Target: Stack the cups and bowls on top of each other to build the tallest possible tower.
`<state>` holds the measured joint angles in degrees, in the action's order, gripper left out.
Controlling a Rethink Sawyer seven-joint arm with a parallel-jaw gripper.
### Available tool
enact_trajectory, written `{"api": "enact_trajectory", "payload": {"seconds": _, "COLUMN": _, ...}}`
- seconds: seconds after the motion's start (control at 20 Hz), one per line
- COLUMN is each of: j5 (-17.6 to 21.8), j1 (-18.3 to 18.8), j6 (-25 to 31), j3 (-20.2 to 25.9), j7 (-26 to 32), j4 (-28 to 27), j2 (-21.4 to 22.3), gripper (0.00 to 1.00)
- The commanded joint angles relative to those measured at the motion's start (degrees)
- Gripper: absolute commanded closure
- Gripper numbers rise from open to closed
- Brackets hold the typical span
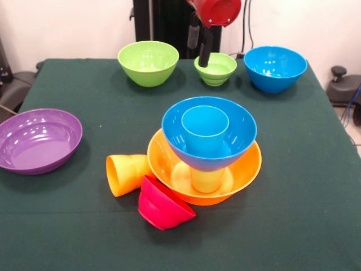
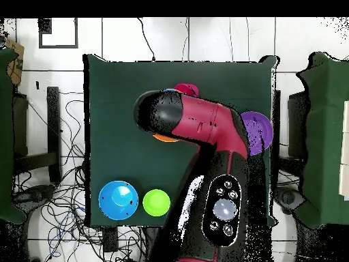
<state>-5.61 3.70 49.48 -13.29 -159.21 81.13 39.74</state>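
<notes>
The gripper (image 1: 203,53) hangs at the far side of the surface (image 1: 304,186), its dark tip just in front of the small green bowl (image 1: 216,68); it is open, and it carries nothing that shows. The large green bowl (image 1: 148,62) stands to one side of the small one, and a blue bowl (image 1: 275,68) to the other, all three upright and apart. Nearer the middle stands the tower (image 1: 206,149): a big orange bowl (image 1: 245,169) lowest, a yellow cup (image 1: 205,180) inside it, a second blue bowl (image 1: 237,132) resting on that cup, and a blue cup (image 1: 205,131) upright within. An orange cup (image 1: 125,174) lies on its side touching the orange bowl's rim, and a small red bowl (image 1: 163,204) lies tipped just beside both. The shallow purple bowl (image 1: 38,140) sits well apart near the edge. From overhead the arm (image 2: 204,147) covers most of the pile.
</notes>
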Motion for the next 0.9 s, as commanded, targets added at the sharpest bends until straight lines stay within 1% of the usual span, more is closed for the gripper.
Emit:
{"api": "enact_trajectory", "payload": {"seconds": 0.05, "j5": 1.66, "j1": 1.32, "j6": 7.48, "j3": 4.17, "j7": 2.41, "j4": -3.64, "j2": -1.49, "gripper": 0.0}}
{"api": "enact_trajectory", "payload": {"seconds": 0.45, "j5": 1.79, "j1": 1.55, "j6": 8.16, "j3": 4.23, "j7": 2.32, "j4": -4.36, "j2": -1.72, "gripper": 0.0}}
{"api": "enact_trajectory", "payload": {"seconds": 0.65, "j5": 1.73, "j1": 1.85, "j6": 7.05, "j3": 4.5, "j7": 2.4, "j4": -4.46, "j2": -2.38, "gripper": 0.0}}
{"api": "enact_trajectory", "payload": {"seconds": 0.9, "j5": 2.12, "j1": 1.89, "j6": 8.24, "j3": 4.14, "j7": 2.53, "j4": -5.37, "j2": -2.38, "gripper": 0.0}}
